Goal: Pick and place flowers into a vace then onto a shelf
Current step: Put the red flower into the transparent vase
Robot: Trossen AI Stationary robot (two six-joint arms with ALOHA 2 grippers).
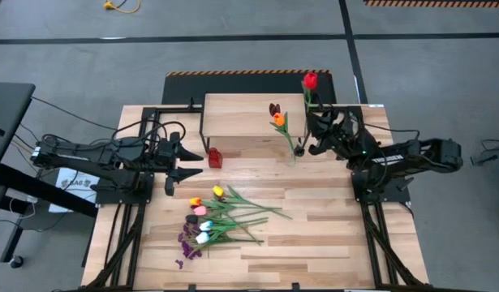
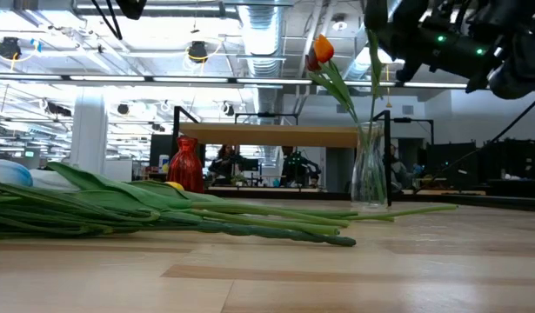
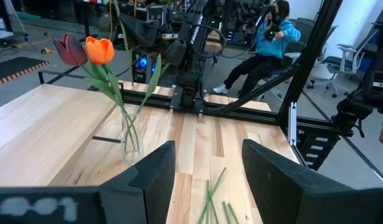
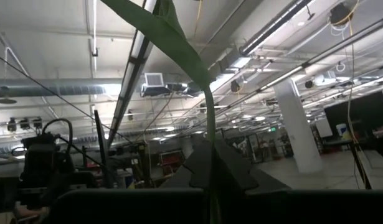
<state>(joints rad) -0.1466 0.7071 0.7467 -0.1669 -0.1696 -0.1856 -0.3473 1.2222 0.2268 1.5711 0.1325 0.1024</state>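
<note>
We see a clear glass vase on the worktop just before the shelf, holding an orange tulip and a maroon tulip. Our right end effector is clenched on a red tulip above it. The remaining flowers lie loose mid-worktop. Beside a small red vase, our left end effector hangs released.
</note>
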